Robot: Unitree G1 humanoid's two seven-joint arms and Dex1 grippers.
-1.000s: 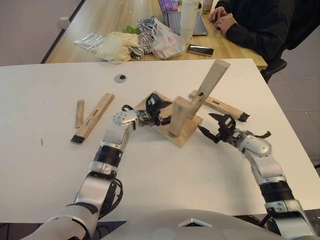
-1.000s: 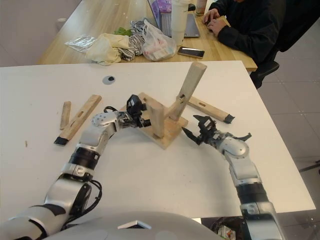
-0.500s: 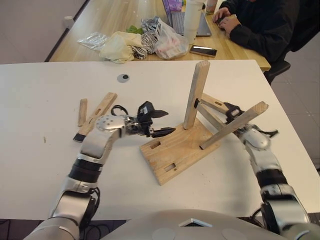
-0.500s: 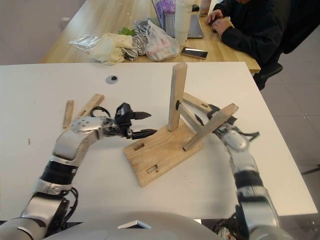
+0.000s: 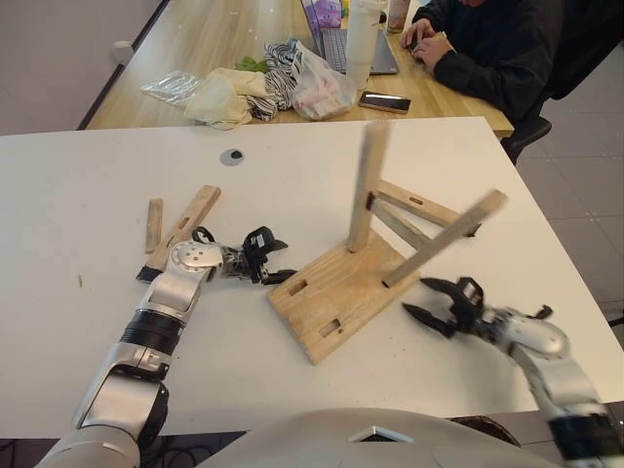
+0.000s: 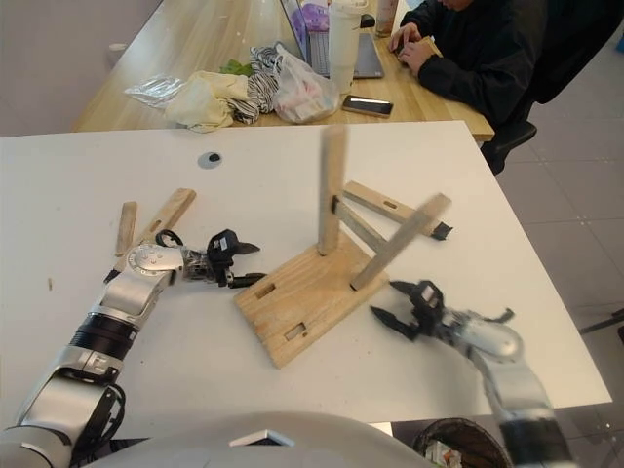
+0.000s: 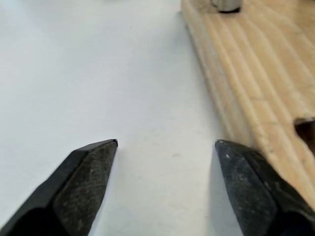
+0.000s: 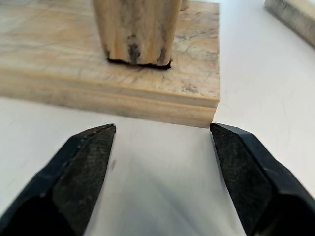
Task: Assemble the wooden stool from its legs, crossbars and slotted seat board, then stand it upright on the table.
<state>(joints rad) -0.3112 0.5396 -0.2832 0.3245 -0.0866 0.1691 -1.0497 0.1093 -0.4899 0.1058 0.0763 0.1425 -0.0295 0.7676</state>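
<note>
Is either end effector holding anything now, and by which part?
Nothing is held. The left end effector and the right end effector are both open, each beside the flat slotted wooden seat board.

Inspector: Timber count on the worktop [image 5: 88, 185]?

Clerk: One seat board [image 5: 346, 283]. Four legs: an upright leg [image 5: 363, 185] and a tilted leg [image 5: 444, 239] socketed in it, a left loose leg [image 5: 180, 229] and a right loose leg [image 5: 424, 204] lying flat. Two crossbars: a fitted crossbar [image 6: 358, 225], a loose crossbar [image 5: 154, 223].

Inspector: Other items?

Clerk: One grey disc [image 5: 231, 156]. Two claws: left claw [image 5: 283, 259], right claw [image 5: 416, 297].
</note>
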